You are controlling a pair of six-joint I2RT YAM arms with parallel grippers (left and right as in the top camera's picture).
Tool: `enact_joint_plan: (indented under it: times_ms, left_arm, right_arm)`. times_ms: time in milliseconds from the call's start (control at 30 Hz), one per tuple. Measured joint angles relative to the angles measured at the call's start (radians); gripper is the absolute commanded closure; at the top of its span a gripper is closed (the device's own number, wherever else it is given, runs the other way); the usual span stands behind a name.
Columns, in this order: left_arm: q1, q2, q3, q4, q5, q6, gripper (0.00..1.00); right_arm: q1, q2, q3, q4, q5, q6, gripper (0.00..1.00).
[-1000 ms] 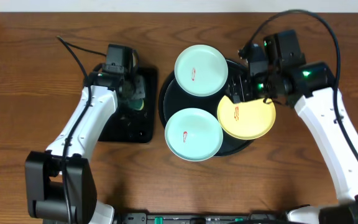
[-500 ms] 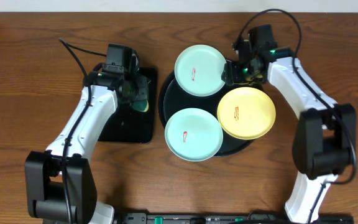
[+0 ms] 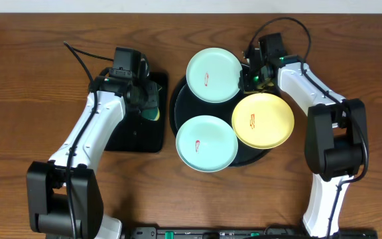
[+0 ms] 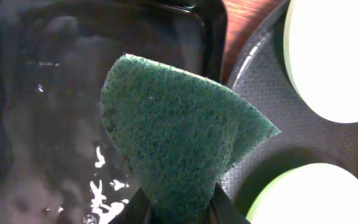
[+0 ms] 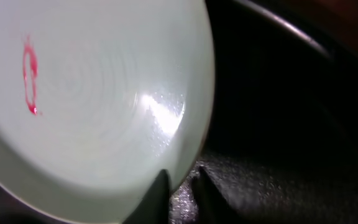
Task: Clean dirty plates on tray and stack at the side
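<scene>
- My right gripper (image 5: 180, 179) is still closing on the rim of the mint plate (image 5: 92, 93), one finger over the lip and one under it. The hold will be only on the very edge, so the glossy plate could slip or swing down out of the pinch when I lift.
- The plate overhangs the round tray (image 5: 272, 180) on the side away from my right jaws. If I tilt it carelessly, it may slide off onto the table rather than come up clean.
- The yellow plate (image 3: 263, 120) sits just beside my right jaws on the near side. A low or sideways pull could knock it, or nudge the second mint plate (image 3: 207, 143) beyond it.
- My left gripper (image 4: 179, 208) is clamped on the green sponge (image 4: 179, 124), which sticks out ahead of the jaws and folds to a soft point. That limp tip may wipe badly, or drip from the wet rectangular tray (image 4: 55, 93) beneath it.
- From my right jaws, the mint plate spreads ahead and to the left, and its red smear (image 5: 30, 74) lies at the far left, well apart from the fingertips.
- From my left jaws, the round tray and its plates lie ahead and off to the right, apart from the sponge; nothing has been wiped or stacked yet, as I judge it.
</scene>
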Motion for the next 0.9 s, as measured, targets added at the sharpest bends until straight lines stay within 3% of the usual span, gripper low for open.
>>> enact_joint_plan:
  times_ms: [300,433,733,900]
  left_arm:
    - [0.0,0.0,0.0,0.039,0.057,0.0,0.88]
    - [0.0,0.0,0.0,0.062,0.06,0.0,0.88]
    - [0.0,0.0,0.0,0.075,0.063,0.0,0.88]
    - [0.0,0.0,0.0,0.075,0.063,0.0,0.88]
  right_arm:
    - [0.001,0.0,0.0,-0.151,0.0,0.002,0.99]
    - [0.002,0.0,0.0,-0.174,0.0,0.005,0.75]
    - [0.0,0.0,0.0,0.018,-0.052,-0.039,0.51]
    - [0.0,0.0,0.0,0.095,-0.097,-0.062,0.46]
